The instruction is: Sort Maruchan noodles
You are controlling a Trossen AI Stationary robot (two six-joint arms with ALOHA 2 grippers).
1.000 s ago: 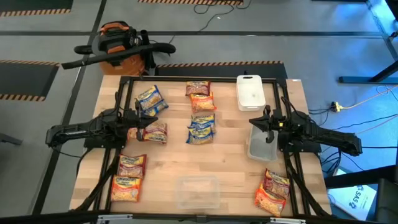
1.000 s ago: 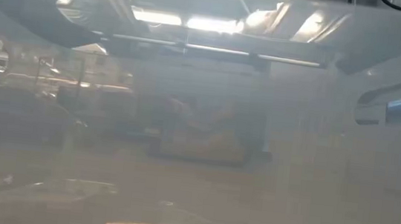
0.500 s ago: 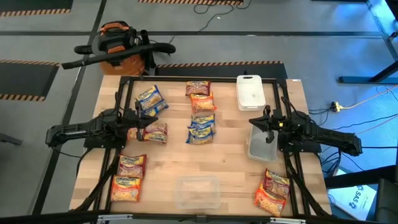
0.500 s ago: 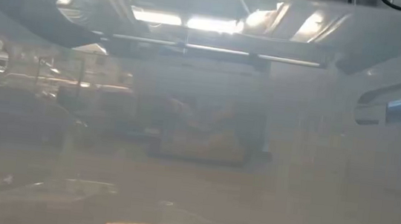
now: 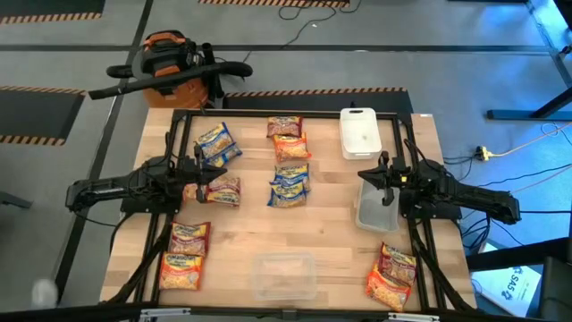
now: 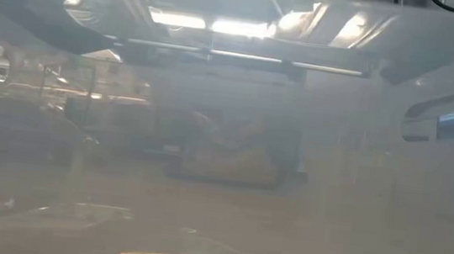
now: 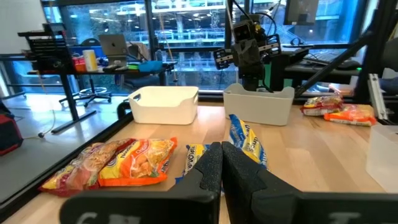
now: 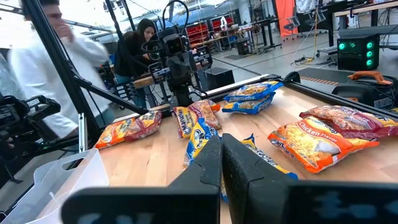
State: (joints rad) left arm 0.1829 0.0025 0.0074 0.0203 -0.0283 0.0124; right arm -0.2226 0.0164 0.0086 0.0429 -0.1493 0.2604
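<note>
Maruchan noodles lie scattered in small groups across the counter. Left claw and right claw both hang pinched closed, holding nothing.

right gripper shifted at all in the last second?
No. In the high view the right gripper sits shut over the same end of the clear container, just below the white tub, exactly as before.

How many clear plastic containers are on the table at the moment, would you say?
2: one clear container at the table's near edge in the middle, the other clear container by the right gripper. The white tub isn't counted.
</note>
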